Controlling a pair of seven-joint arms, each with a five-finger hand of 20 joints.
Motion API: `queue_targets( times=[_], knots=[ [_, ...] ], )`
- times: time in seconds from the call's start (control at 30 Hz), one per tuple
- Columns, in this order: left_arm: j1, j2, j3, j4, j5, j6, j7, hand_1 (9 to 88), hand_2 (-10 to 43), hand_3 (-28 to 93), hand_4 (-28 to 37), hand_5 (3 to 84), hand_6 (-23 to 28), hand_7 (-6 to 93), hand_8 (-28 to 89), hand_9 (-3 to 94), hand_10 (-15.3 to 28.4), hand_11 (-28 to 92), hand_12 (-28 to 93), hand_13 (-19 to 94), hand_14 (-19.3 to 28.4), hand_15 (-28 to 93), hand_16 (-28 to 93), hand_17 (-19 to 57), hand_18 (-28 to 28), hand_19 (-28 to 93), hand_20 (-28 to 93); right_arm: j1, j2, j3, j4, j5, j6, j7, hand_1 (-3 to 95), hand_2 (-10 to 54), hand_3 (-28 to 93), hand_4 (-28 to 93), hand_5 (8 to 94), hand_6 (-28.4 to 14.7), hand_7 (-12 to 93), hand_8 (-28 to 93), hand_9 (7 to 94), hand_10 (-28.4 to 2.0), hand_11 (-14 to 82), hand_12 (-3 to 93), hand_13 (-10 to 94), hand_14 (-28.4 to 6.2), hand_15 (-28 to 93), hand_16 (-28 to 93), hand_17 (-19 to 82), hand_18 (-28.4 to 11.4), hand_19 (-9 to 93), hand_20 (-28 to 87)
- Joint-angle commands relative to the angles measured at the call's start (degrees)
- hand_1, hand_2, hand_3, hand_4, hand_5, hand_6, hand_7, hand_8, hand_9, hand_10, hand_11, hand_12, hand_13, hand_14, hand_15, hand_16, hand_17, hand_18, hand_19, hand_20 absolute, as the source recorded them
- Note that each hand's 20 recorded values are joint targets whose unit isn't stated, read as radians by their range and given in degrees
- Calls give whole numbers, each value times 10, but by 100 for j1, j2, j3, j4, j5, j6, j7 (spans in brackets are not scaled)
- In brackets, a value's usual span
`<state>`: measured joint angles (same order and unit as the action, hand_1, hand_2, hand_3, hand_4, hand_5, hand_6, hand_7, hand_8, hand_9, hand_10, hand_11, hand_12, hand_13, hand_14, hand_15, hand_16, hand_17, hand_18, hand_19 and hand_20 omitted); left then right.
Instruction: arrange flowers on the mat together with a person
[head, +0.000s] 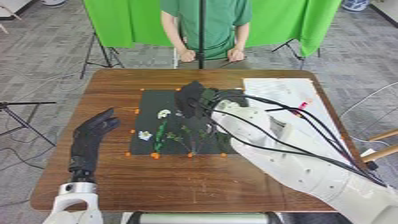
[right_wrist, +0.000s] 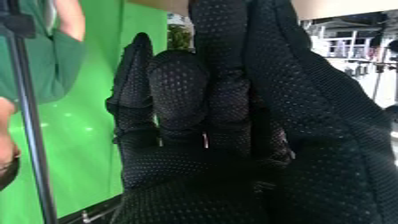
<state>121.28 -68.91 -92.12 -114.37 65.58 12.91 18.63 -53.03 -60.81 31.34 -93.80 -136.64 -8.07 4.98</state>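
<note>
On mat (head: 153, 99), white flower (head: 163, 114) stretching long toward far edge. Over far edge, right hand (head: 189, 98); past left edge, small gap, left hand (head: 87, 141); left loose, right closed.

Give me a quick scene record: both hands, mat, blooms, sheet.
Left hand: at the left side of the table, open
Right hand: over the far part of the mat
Mat: dark, on the table
Blooms: white bloom near the mat's left edge; second white bloom farther off
White sheet: on the table, right of the mat
</note>
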Motion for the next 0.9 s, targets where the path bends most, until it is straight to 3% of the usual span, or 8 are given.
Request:
queue_targets(
  times=[0.03, 0.47, 0.9],
  knots=[
    [323, -33, -17, -66, -27, -60, 14, 319, -95, 631, -213, 477, 46, 127, -70, 493, 133, 203, 145, 425, 157, 190, -2, 129, 107, 85, 196, -150, 41, -135, -141, -26, -152, 58, 602, -95, 601, -261, 782, 42, 269, 28, 852, -94, 115, 542, 664, -108, 697, 383, 286, -202, 646, 522],
    [263, -49, -3, -45, -13, -72, -39, 317, -95, 633, -216, 476, 46, 126, -69, 492, 133, 202, 145, 424, 157, 190, -2, 129, 106, 84, 196, -256, -8, -84, -92, -78, -154, -38, 569, -95, 611, -255, 738, 35, 263, 14, 808, -102, 105, 512, 636, -117, 683, 376, 263, -200, 620, 501],
    [279, -59, -9, -58, -9, -72, -46, 317, -95, 633, -214, 476, 45, 126, -70, 492, 132, 201, 145, 424, 157, 190, -2, 129, 106, 83, 196, -276, 29, 2, -69, -234, -303, -135, 531, -95, 630, -266, 683, 28, 264, 6, 726, -117, 210, 420, 608, -126, 687, 371, 247, -199, 603, 492]
  ],
)
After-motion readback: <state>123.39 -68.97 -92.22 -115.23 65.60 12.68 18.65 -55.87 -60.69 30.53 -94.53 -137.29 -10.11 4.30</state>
